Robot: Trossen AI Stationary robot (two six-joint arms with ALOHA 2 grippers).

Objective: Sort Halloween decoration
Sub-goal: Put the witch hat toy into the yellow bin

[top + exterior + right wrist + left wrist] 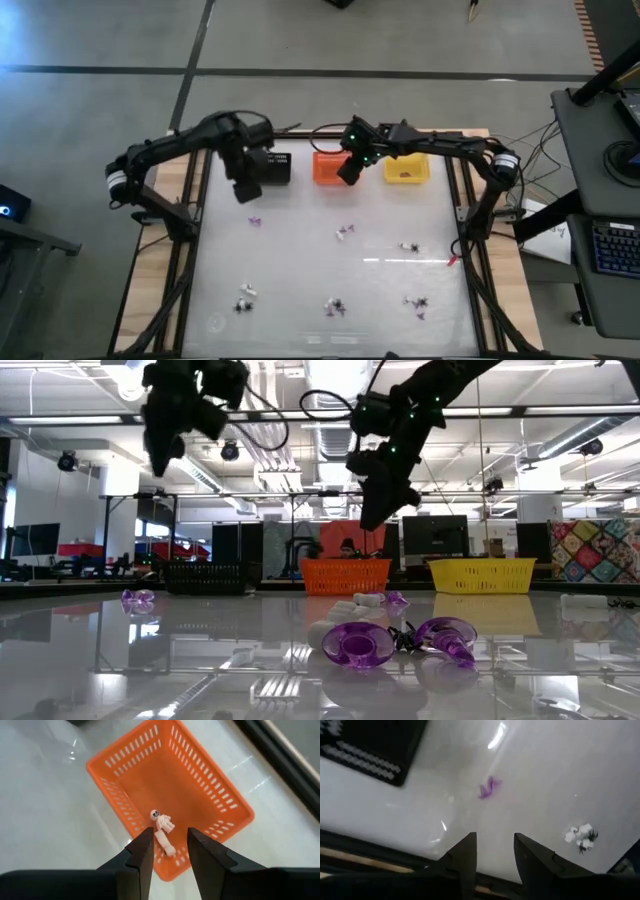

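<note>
While the right gripper (169, 845) hangs parted and empty above the orange basket (210, 795), a skeleton (162, 831) lies inside; left gripper (495, 851) parted, empty. Next, probably: fetch the purple piece (490, 787).

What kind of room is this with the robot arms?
Probably a robotics lab or workshop. Behind the white table the low view shows an open hall with ceiling pipes and monitors, and a desk with a keyboard stands beside the table.

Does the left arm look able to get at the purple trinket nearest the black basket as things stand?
Probably yes. The left gripper hangs open above bare table with the purple trinket lying alone ahead of it, clear of the black basket; nothing stands between.
</note>
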